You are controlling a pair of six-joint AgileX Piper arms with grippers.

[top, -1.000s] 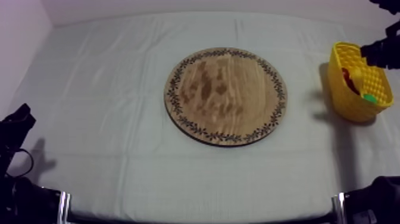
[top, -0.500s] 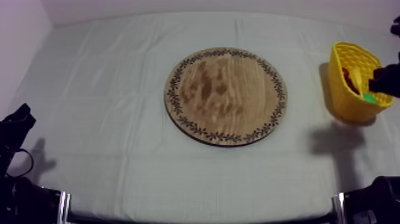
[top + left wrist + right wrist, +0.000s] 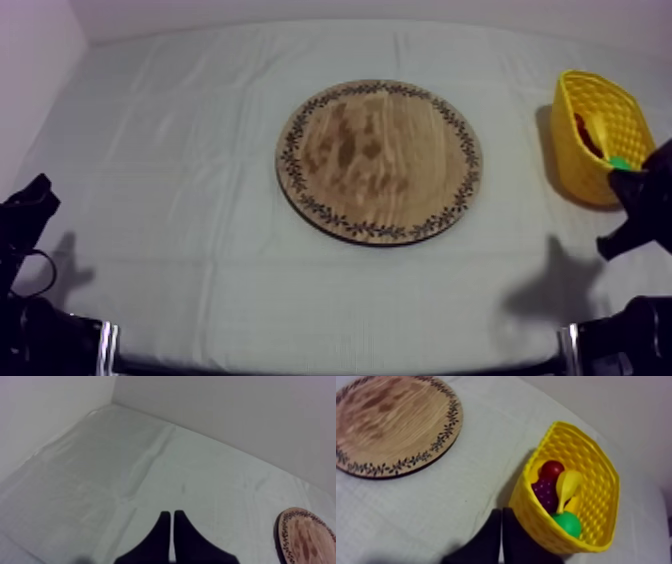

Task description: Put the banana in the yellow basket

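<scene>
1 banana (image 3: 567, 487) in basket (image 3: 535, 517), tbl (image 3: 180, 150) edge.

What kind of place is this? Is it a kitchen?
Probably a robot practice setup, not a kitchen: a cloth-covered table, a wooden board, and a yellow basket holding a toy banana.

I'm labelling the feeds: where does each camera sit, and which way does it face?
Top view: above the table, slanting down on the wooden board and yellow basket; left arm and right arm at its edges.
Left wrist: on the left arm, facing across the cloth; left pincer shut.
Right wrist: on the right arm, down beside the basket; right pincer shut.
All three share the board.
</scene>
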